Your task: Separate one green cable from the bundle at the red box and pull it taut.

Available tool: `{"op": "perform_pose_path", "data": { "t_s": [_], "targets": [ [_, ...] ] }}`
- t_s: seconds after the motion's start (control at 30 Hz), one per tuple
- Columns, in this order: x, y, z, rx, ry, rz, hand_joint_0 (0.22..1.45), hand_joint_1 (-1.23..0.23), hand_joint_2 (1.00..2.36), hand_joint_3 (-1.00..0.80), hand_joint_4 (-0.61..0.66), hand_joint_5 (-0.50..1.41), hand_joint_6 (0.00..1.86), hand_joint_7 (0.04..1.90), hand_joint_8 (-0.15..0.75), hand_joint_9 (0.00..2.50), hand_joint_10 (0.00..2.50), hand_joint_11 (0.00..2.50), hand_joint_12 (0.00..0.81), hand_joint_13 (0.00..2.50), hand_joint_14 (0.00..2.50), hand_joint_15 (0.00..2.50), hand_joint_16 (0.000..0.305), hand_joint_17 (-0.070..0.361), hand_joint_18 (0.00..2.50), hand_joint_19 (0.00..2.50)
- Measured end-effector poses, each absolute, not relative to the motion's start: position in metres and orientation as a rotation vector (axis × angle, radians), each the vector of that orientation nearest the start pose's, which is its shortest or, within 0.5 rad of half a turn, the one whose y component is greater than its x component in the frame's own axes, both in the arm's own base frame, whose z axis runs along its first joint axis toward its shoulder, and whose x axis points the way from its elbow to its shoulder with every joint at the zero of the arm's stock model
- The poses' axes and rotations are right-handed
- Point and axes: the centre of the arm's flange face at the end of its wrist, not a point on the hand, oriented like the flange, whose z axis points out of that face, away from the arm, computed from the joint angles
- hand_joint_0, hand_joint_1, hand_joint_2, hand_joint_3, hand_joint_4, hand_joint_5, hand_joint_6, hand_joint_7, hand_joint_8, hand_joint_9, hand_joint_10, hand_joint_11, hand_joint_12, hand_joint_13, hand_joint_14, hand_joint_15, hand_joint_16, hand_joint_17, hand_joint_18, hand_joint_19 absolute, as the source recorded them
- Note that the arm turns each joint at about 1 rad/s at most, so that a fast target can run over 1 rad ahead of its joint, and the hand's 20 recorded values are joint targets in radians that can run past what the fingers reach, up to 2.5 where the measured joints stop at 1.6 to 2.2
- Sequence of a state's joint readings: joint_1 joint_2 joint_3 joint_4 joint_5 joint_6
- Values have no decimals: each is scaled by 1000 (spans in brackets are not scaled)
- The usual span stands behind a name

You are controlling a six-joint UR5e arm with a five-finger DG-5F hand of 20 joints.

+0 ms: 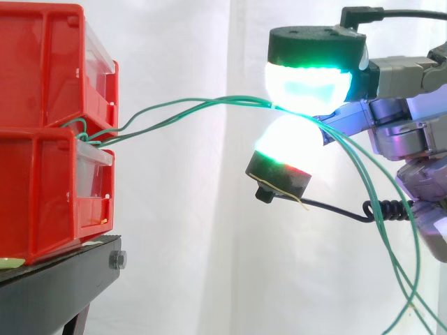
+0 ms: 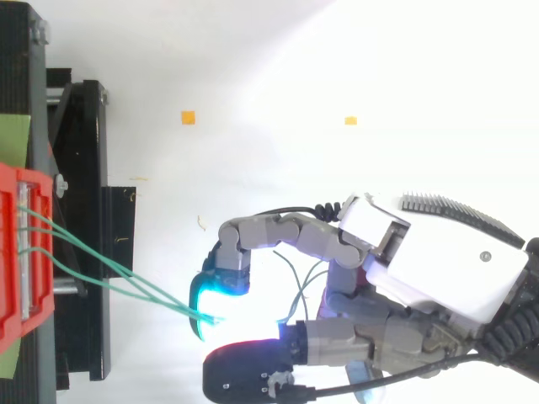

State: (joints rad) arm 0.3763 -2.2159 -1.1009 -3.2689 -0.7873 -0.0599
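The hand (image 1: 408, 115), at 3 o'clock in the side view, pinches the green cables (image 1: 188, 106) between two glowing fingertips (image 1: 307, 84). Two stacked red bins (image 1: 42, 139) sit at 9 o'clock. The cables curve loosely from where the bins meet to the pinch, then hang toward 5 o'clock.
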Motion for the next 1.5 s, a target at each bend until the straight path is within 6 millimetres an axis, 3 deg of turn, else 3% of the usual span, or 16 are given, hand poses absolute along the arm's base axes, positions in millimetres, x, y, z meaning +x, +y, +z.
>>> {"op": "perform_pose_path", "data": {
  "t_s": [0.33,0.7,0.83,1.03,1.3,1.37,1.5],
  "targets": [
    [707,60,318,1387,1187,616,643,-796,1008,-90,23,152,503,1366,17,2500,2500,484,471,2229,15,408,73,163,1920,76],
    [707,61,318,1386,1189,619,625,-1007,1011,-132,70,151,502,1395,41,2500,2500,456,466,2243,18,435,69,155,1865,61],
    [707,61,318,1386,1190,620,518,-925,1000,-500,66,148,501,1409,38,2500,2500,362,451,2233,21,519,61,136,1756,155],
    [707,61,318,1386,1190,620,434,-504,1000,-500,79,151,502,1399,53,2500,2500,425,458,2304,21,562,67,151,1851,88],
    [707,60,318,1387,1188,618,440,-202,1000,-500,80,150,501,1399,51,2500,2500,426,465,2336,22,620,67,151,1860,103],
    [707,60,318,1387,1187,618,485,-239,1000,-500,75,149,501,1396,45,2500,2500,394,457,2318,22,637,63,142,1812,145],
    [707,60,317,1387,1187,618,612,-484,1000,-500,43,147,500,1403,23,2500,2500,364,448,2299,26,708,57,127,1732,228]
  ]
}}
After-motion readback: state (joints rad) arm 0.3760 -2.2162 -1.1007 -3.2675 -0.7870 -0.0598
